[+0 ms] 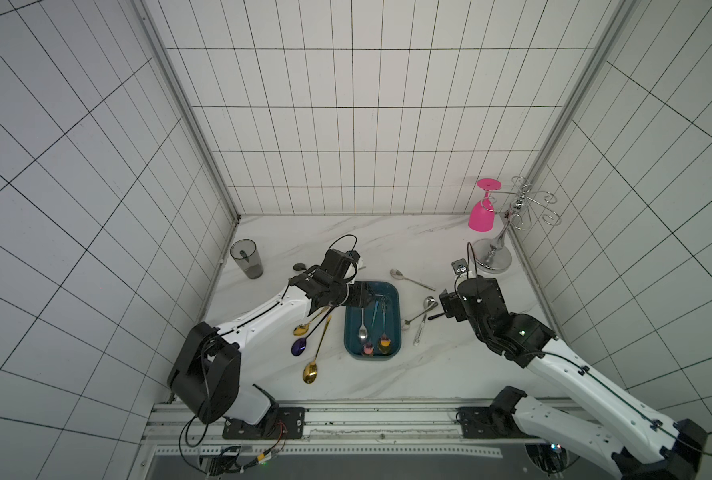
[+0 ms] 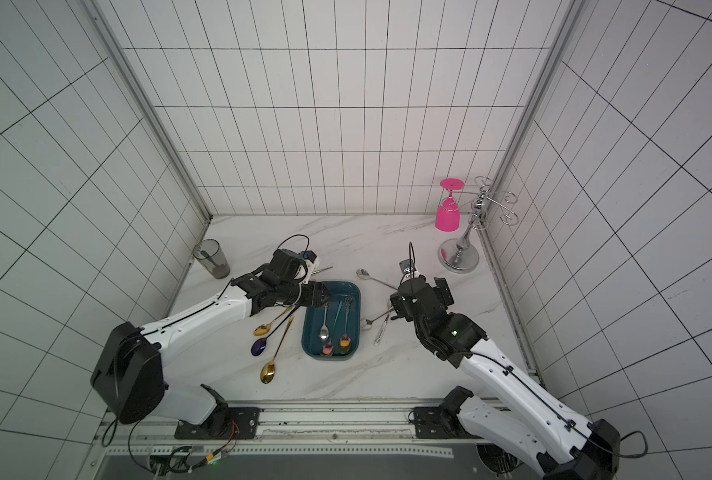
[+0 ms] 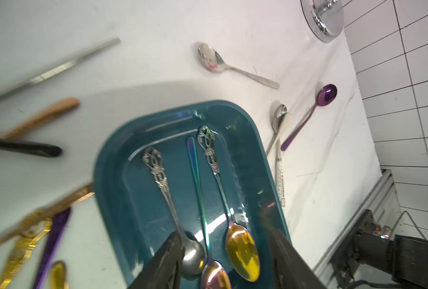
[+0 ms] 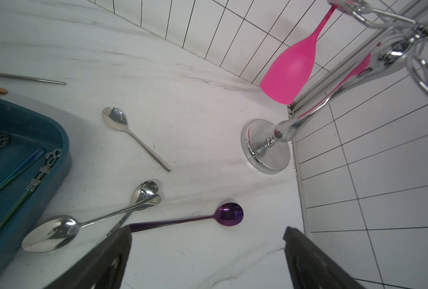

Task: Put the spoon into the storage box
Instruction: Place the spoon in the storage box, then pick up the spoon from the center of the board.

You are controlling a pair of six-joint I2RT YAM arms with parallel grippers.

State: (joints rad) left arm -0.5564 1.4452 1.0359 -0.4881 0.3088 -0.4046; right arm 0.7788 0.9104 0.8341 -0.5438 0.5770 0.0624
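Observation:
The teal storage box sits mid-table. Three spoons lie lengthwise in it: an ornate silver one, a slim iridescent one and an ornate one with a gold bowl. My left gripper hovers over the box's far end. It is open, its fingers straddle the spoon bowls, and it holds nothing. My right gripper stands open and empty over the table right of the box, close to a purple spoon.
Two gold spoons and a purple one lie left of the box. Silver spoons lie to its right. A grey cup stands back left. A chrome rack with a pink glass stands back right.

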